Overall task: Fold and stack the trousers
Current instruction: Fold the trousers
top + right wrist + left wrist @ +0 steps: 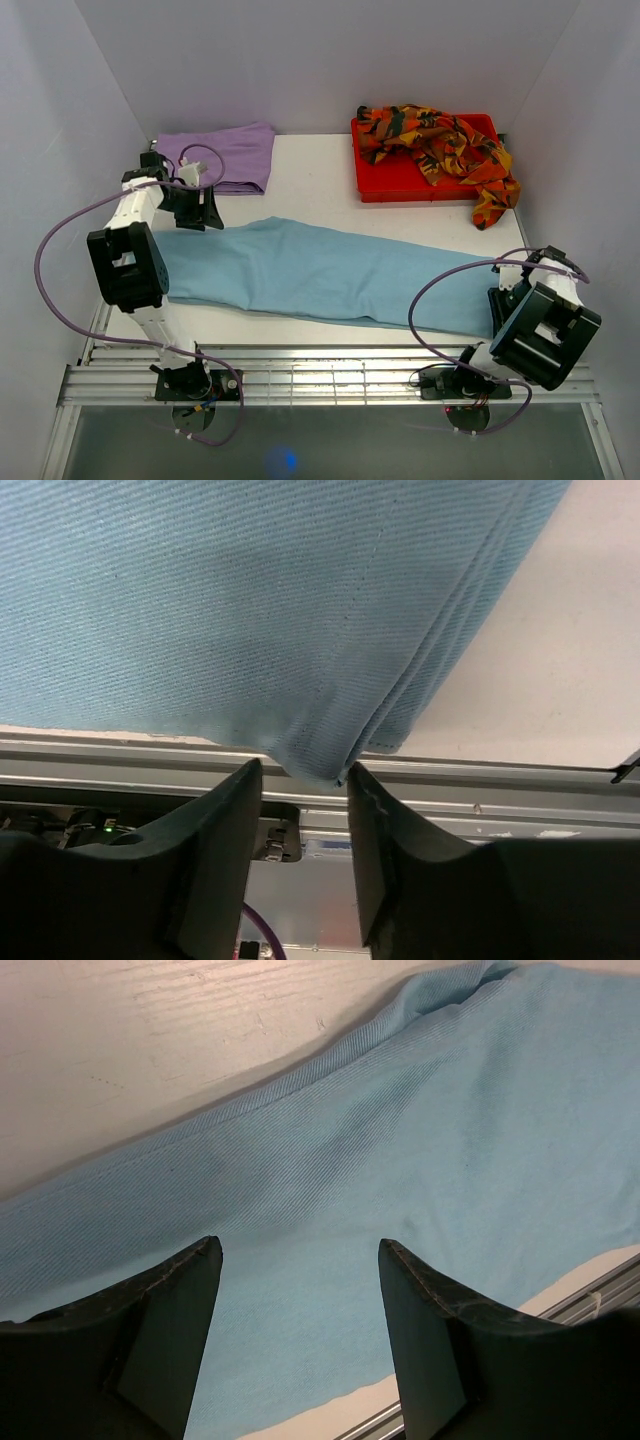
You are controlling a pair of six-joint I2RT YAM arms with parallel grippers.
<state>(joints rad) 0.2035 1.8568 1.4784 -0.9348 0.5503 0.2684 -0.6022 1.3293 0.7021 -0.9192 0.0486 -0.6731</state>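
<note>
The light blue trousers (pixel 320 270) lie flat and long across the white table, from left to right. My left gripper (pixel 200 205) is open and hovers just above their left end (pixel 400 1140), holding nothing. My right gripper (pixel 505 300) is at their right end by the front edge. Its jaws stand partly apart, with the folded hem corner (pixel 320 750) hanging between the fingertips, not pinched. The lilac trousers (pixel 225 155) lie folded at the back left. The orange-red-black patterned trousers (pixel 440 145) lie crumpled in a red tray (pixel 375 185).
White walls close in the table (pixel 310 180) on the left, back and right. A slotted aluminium rail (pixel 330 365) runs along the front edge; it also shows under the hem in the right wrist view (pixel 500 780). Purple cables loop from both arms.
</note>
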